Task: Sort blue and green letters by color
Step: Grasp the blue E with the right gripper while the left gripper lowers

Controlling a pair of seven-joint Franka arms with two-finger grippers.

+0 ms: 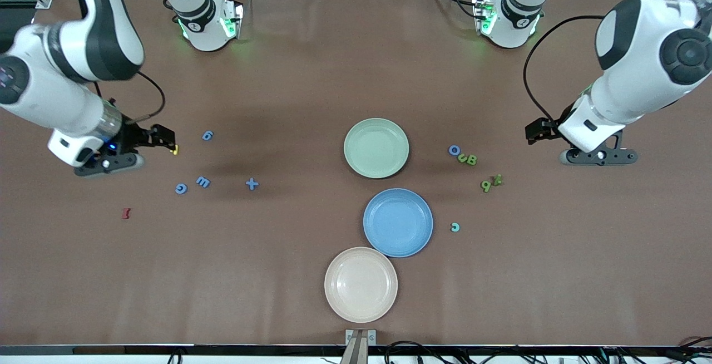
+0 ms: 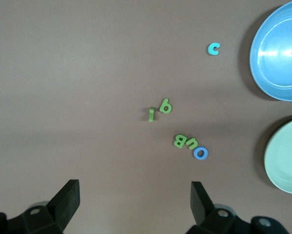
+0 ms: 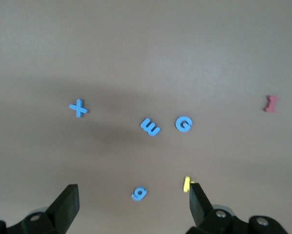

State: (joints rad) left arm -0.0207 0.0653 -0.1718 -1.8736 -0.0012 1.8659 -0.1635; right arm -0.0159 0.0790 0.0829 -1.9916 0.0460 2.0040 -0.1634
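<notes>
1. Nearest the front camera: a pale pink round plate [image 1: 360,284], then a blue round plate [image 1: 397,222], both empty
2. Small flat periwinkle-blue pieces [image 1: 203,182] lie toward the right arm's end of the brown tabletop [image 1: 278,275]; olive-green pieces [image 1: 467,159] toward the left arm's end, all unsorted
3. Judged light, stiff and thin: pinch across opposite edges
4. Pale green round plate [image 1: 376,147]: empty
5. Right tool [image 3: 131,204] and left tool [image 2: 135,200] both spread, holding nothing, over bare tabletop
</notes>
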